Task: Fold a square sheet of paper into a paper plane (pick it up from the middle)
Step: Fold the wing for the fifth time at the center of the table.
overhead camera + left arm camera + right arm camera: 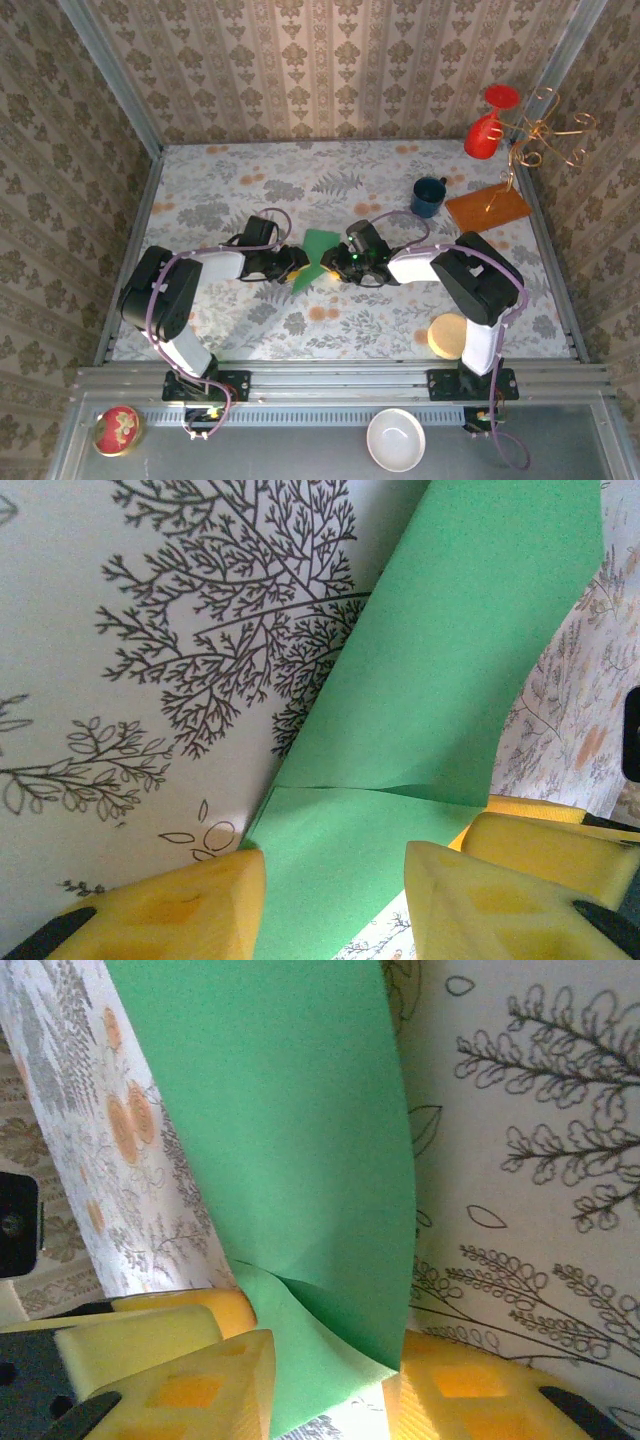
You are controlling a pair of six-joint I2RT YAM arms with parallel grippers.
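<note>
The bright green sheet of paper (pixel 320 247) lies partly folded on the flowered table between my two grippers, with one flap lifted. In the left wrist view the paper (pixel 440 670) runs down between the yellow fingers (pixel 180 910); the left gripper (pixel 335 885) is open astride its near corner. In the right wrist view a curled flap of paper (pixel 300 1140) sits between the pads, and the right gripper (pixel 330 1380) is open around it. From above, the left gripper (pixel 296 266) and right gripper (pixel 336 268) nearly meet at the sheet's near edge. No finished paper plane is in view.
A blue mug (pixel 429 196) and an orange-brown board (pixel 487 208) sit at the back right, near a red goblet (pixel 487 128) and a gold wire stand (pixel 545 140). A tan disc (pixel 448 335) lies front right. A white bowl (pixel 397 439) rests off the table.
</note>
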